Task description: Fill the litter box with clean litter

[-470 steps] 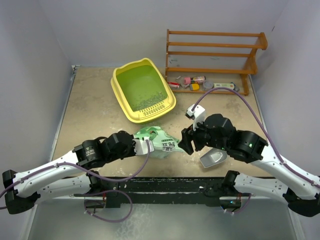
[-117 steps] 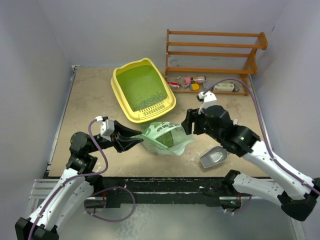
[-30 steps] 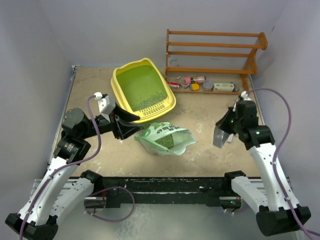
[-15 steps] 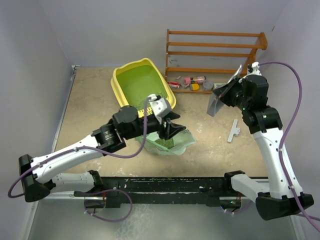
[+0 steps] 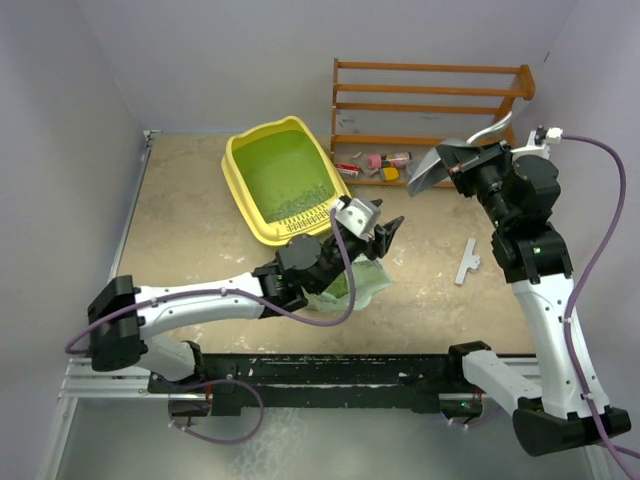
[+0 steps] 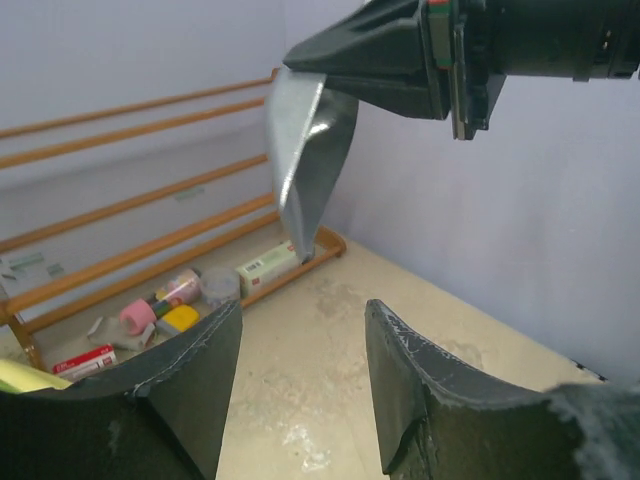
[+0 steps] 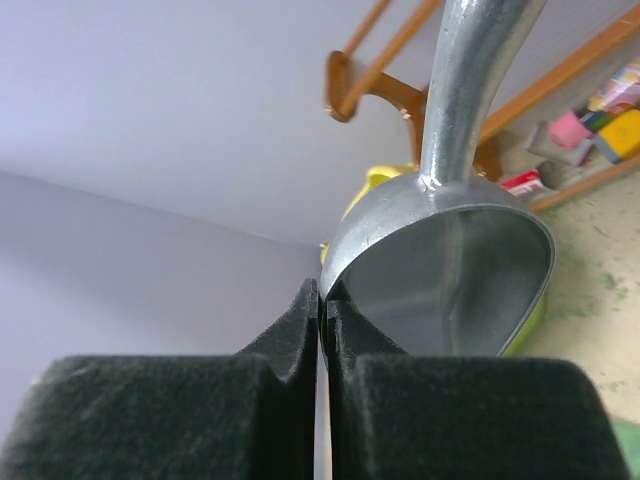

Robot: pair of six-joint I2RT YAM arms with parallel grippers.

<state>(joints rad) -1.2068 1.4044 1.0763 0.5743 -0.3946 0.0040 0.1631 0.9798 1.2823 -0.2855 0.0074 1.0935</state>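
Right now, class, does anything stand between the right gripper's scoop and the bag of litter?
Yes: the open left gripper hangs over the bag, between it and the raised scoop pinched by the right gripper.

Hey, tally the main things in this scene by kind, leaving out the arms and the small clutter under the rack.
Litter box: 1
Litter bag: 1
Metal scoop: 1
Wooden rack: 1
Small pale piece lying loose: 1
Total: 5
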